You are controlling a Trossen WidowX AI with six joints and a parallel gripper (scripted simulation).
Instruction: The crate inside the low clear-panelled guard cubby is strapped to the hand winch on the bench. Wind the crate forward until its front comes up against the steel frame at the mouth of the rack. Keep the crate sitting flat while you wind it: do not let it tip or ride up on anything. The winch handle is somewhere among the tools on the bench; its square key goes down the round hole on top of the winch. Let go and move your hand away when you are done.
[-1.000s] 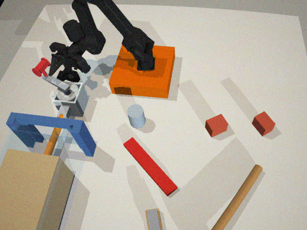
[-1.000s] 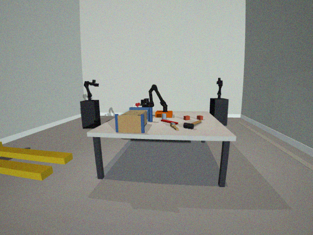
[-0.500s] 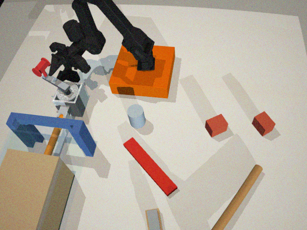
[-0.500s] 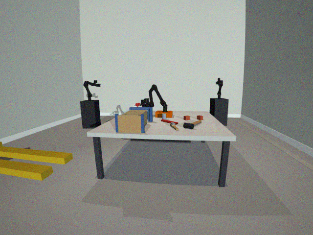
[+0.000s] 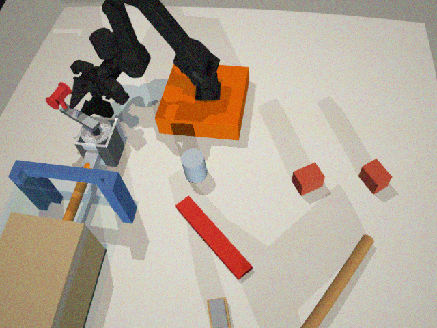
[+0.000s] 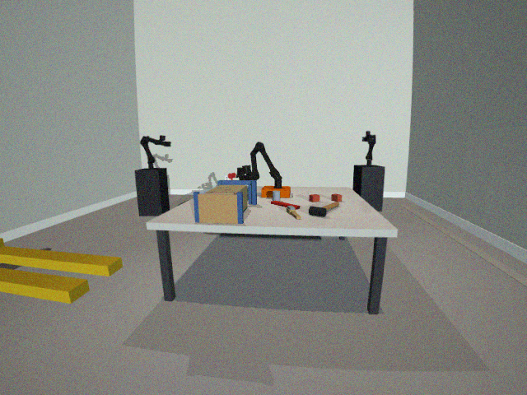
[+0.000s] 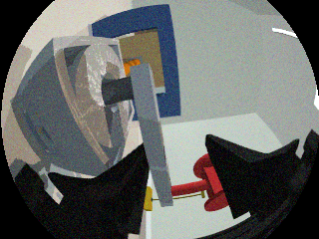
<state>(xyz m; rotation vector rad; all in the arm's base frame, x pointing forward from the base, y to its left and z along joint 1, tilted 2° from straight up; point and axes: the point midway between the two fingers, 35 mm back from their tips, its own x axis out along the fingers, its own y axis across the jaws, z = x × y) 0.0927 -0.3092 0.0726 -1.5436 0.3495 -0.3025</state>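
The crate (image 5: 38,247) (image 6: 221,206) (image 7: 147,55) sits flat in the clear-panelled cubby, back from the blue steel frame (image 5: 63,173) (image 7: 171,60), with a visible gap. An orange strap (image 5: 74,203) (image 7: 132,68) runs from it towards the winch (image 5: 115,148) (image 7: 37,110). The winch handle stands on the winch: its grey crank arm (image 5: 79,118) (image 7: 150,129) extends from the hub, and its red knob (image 5: 59,96) (image 6: 231,175) (image 7: 213,184) is at the outer end. My gripper (image 5: 85,108) (image 7: 178,142) is partly open, its fingers either side of the crank arm, gripping nothing. The key's lower end is hidden.
The orange arm base (image 5: 201,114) (image 6: 275,192) stands beside the winch. A pale blue cylinder (image 5: 194,165), a red bar (image 5: 213,236), two red blocks (image 5: 308,178) (image 5: 375,176), a wooden-handled mallet (image 5: 339,282) (image 6: 323,209) and another tool (image 5: 218,312) (image 6: 293,211) lie on the bench.
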